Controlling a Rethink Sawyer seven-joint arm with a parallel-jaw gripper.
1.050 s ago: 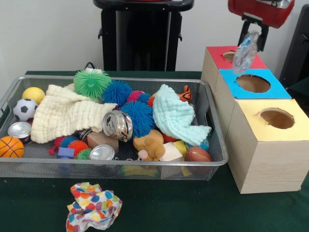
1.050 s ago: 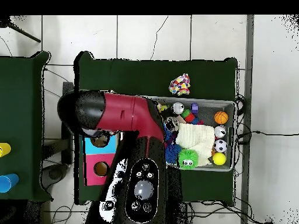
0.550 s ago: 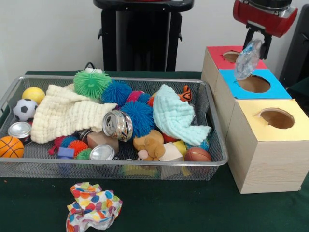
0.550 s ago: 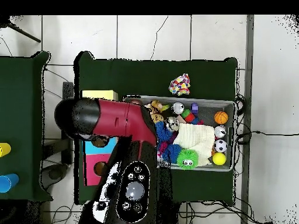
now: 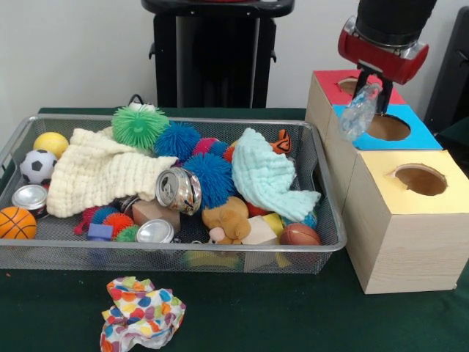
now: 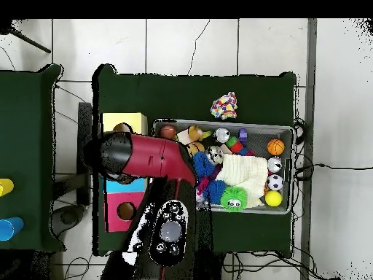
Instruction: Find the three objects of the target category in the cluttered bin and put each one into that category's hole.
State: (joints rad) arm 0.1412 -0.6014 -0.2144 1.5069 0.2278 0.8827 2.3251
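My gripper (image 5: 376, 86) hangs at the upper right in the front view, shut on a crumpled clear plastic bottle (image 5: 357, 114). The bottle dangles over the left edge of the blue-topped box (image 5: 410, 137), beside its round hole (image 5: 387, 127). Behind stands the red-topped box (image 5: 328, 82), and nearer is the yellow-topped box (image 5: 388, 170) with its hole (image 5: 420, 180). The wire bin (image 5: 183, 251) holds a dented can (image 5: 179, 191) and two upright cans (image 5: 155, 232) (image 5: 31, 197). In the overhead view the red arm (image 6: 149, 157) hides the gripper and part of the boxes.
The bin also holds a cream cloth (image 5: 102, 172), a mint cloth (image 5: 270, 176), spiky balls (image 5: 139, 125), sports balls (image 5: 16, 222), a plush toy (image 5: 227, 218) and blocks. A crumpled polka-dot wrapper (image 5: 141, 312) lies on the green table in front of the bin.
The gripper has moved left and a little lower with the plastic bottle, from above the red and blue holes to the blue box's left edge. The wrist has turned.
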